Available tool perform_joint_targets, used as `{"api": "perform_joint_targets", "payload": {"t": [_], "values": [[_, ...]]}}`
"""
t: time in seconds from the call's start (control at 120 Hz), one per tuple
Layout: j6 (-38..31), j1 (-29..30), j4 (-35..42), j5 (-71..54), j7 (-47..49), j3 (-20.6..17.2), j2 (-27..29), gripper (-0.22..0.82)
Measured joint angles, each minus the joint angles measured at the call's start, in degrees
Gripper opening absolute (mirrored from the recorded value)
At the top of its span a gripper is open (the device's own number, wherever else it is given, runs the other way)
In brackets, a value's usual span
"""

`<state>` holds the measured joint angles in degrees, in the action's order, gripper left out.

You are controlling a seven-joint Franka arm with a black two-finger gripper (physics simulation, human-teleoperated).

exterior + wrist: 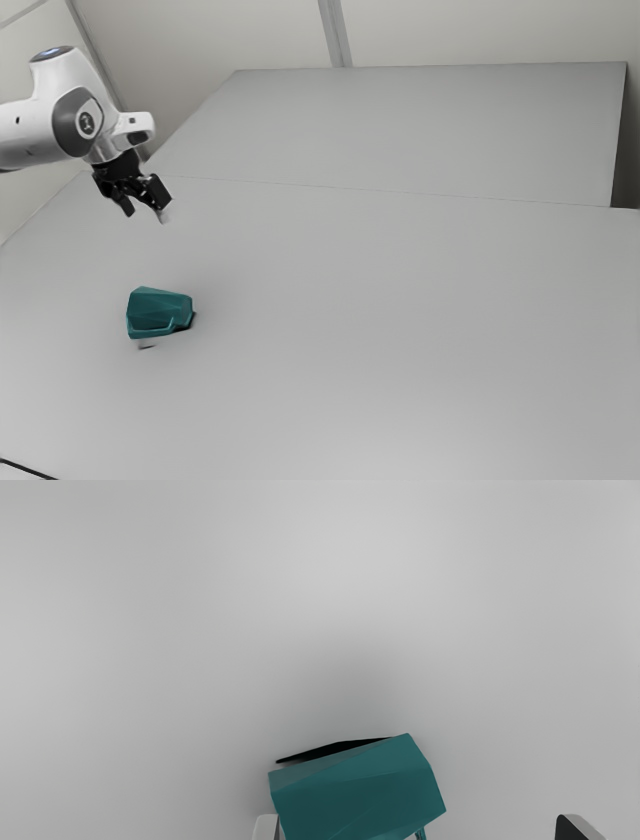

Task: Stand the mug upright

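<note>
In the exterior view my gripper (146, 212) hangs high above the table, at the upper left, with its fingers spread. The teal mug (158, 312) lies on its side on the table, below the gripper and apart from it. In the wrist view the open gripper (416, 827) has its two fingertips wide apart, and the faceted mug (357, 795) appears between them, nearer to one fingertip. Part of the mug's handle (420, 834) is visible there; the rest is cut off by the picture's edge.
The light grey table (400, 330) stretches around the mug. A grey panel (420, 130) stands beyond it. A thin dark cable (25, 469) runs at the exterior view's lower left corner.
</note>
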<state>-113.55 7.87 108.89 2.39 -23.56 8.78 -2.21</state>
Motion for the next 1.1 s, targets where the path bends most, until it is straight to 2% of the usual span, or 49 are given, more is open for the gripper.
{"api": "perform_joint_targets", "payload": {"t": [0.083,0.2,0.417,0.817,1.1], "values": [[0.0,-0.2,0.0,2.2,-1.1,1.5,0.0,0.60],[0.2,2.8,-0.1,4.3,-2.7,1.5,-0.6,0.60],[0.7,8.6,-1.4,7.1,-7.0,1.1,-5.4,0.60],[4.8,13.2,-2.9,14.1,-16.3,1.0,-12.4,0.60],[9.1,15.5,-2.4,19.3,-21.4,1.0,-14.4,0.60]]}}
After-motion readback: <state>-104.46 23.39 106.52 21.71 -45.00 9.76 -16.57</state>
